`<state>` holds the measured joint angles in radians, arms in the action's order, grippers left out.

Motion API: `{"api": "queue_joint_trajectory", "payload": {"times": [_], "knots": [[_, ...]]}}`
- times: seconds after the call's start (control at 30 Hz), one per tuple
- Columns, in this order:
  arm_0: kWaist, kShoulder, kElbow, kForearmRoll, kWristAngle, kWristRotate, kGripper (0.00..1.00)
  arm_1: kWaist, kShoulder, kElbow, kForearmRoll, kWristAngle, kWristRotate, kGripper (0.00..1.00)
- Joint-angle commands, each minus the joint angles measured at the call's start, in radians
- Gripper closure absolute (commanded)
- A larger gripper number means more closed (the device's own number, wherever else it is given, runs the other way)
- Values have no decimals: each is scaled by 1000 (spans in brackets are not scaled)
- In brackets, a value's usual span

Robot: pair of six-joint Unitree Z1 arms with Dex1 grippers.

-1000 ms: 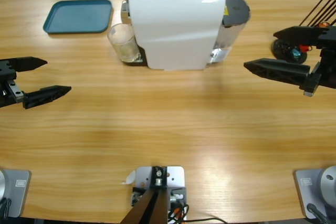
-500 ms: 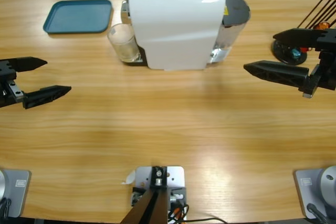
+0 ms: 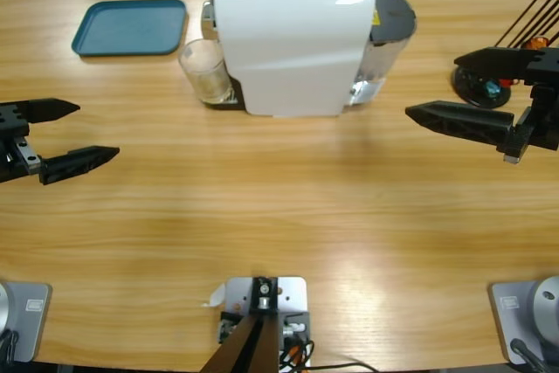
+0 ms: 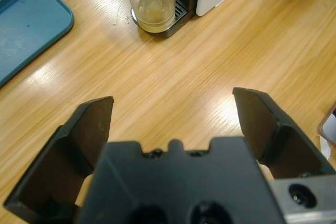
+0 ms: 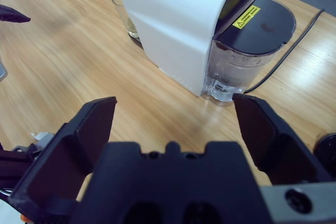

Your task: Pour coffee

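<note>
Far left of the high view: left claw well above the surface, jaws spread wide, holding nothing. It points toward the machine, well apart from it.

Upper left: teal tray, bare, flat on the surface.

Just right of the tray: clear glass tumbler standing upright on the dark drip grate at the left face of the white coffee machine. Left wrist view shows the coffee as a shallow pale amber layer in the tumbler's bottom; most of the glass is unfilled.

Right of the machine body: its dark-lidded water tank, with a yellow warning label, touching the white shell.

Far right: right claw, jaws wide apart, empty, aimed at the machine's tank side, near but not touching. Beside it at the edge, a dark round holder with small coloured bits; cannot tell what they are.

Judgement on progress: some coffee is already in the glass, so brewing looks done or nearly so. The tumbler is not yet gripped or taken off the grate; that step seems left, likely for the left claw, with the tray a possible destination.
</note>
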<state>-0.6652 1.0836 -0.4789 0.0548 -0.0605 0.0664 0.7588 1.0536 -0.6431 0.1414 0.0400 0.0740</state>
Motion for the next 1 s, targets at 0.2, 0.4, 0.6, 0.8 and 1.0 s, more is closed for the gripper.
{"api": "queue_joint_trajectory", "payload": {"times": [0.2, 0.4, 0.6, 0.8, 1.0], "knots": [[-16, 19, 33, -10, 7, -20, 0, 11, -19, 33, 9, -20, -2, 0], [-16, 22, 32, -10, 7, -22, 0, 11, -20, 37, 3, -28, -2, 0], [-16, 22, 33, -12, 7, -22, 0, 11, -17, 37, 0, -45, -2, 0], [-16, 24, 33, -12, 7, -22, 0, 11, -18, 37, 0, -45, -2, 0], [-16, 24, 33, -12, 7, -22, 0, 11, -14, 37, 0, -54, -1, 0]]}}
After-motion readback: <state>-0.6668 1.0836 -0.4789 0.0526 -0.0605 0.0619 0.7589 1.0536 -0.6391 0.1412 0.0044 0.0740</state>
